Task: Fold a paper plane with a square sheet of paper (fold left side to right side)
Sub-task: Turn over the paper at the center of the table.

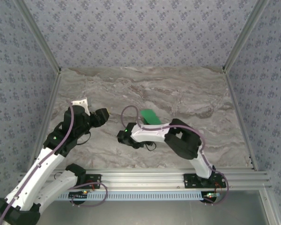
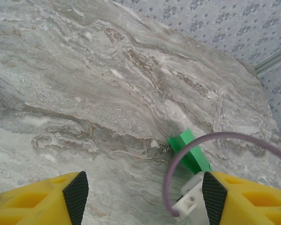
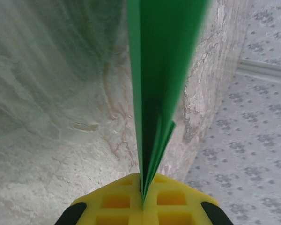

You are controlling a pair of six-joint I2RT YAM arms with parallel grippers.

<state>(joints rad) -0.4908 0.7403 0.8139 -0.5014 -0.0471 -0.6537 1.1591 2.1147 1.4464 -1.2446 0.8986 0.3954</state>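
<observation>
Marble table [image 1: 187,93], R end effector [image 3: 143,200] pinching folded green paper [image 3: 161,56] (edge-on), L end effector [image 2: 144,190] spread.

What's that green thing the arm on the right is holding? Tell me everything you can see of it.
It is the green paper: bright, plain and thin, folded so that several creased layers lie together. The right gripper is shut on one end, pinching the layers, and the paper runs out from it edge-on. From above it shows as a small green patch over the marble-patterned table. Whether it touches the table I cannot tell.
</observation>
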